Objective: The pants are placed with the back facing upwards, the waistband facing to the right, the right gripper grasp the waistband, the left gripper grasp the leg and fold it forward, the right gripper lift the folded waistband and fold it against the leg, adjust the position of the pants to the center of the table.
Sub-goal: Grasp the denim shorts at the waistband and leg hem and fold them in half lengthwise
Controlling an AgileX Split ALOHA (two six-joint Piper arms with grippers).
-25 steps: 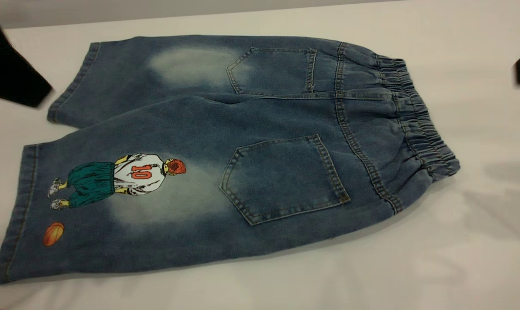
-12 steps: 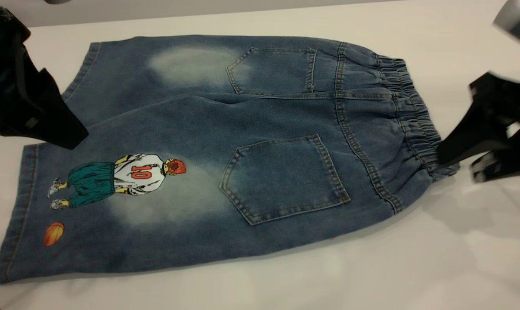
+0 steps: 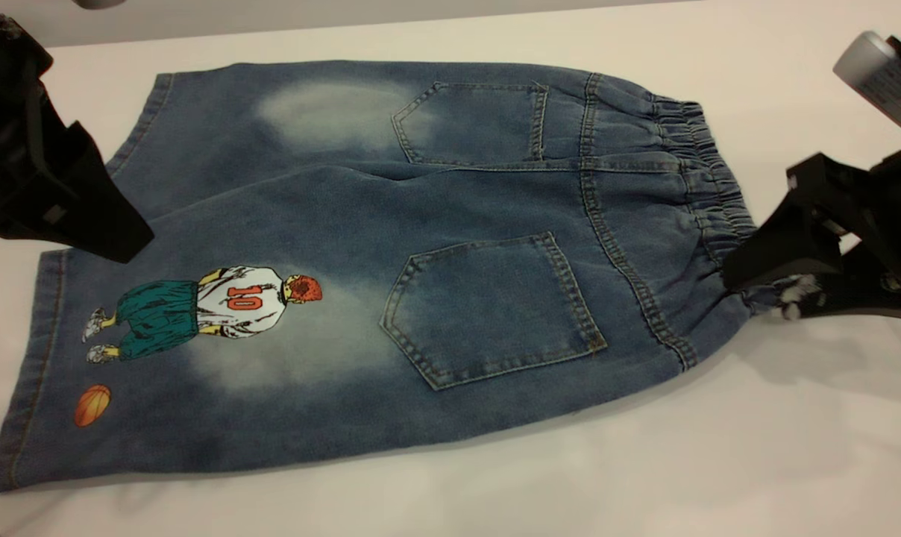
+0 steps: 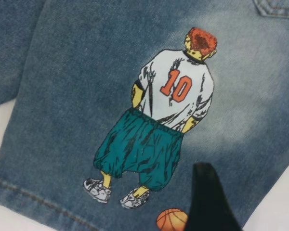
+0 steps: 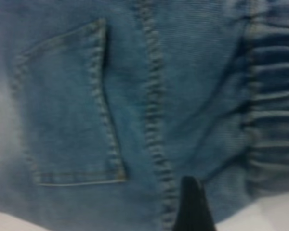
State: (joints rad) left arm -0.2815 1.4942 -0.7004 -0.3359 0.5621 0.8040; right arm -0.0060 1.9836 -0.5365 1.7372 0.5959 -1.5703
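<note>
The worktop [image 3: 719, 462] carries the pants [image 3: 421, 261] flat, back up, long axis running left to right, waistband [image 3: 708, 179] pointing right. Right claw [image 3: 756, 287], parted, is at the waistband's near corner; it should bite deep before clenching. Left claw [image 3: 133, 242] hovers over the leg [image 3: 197, 358]; grip undeterminable.

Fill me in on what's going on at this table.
Two robot arms are closing in on denim shorts lying flat, back up, on the white table. The right tool is at the near corner of the elastic waistband, one finger over it, one beside it. The left tool hovers over the hem end of the legs. Nothing is folded yet.
</note>
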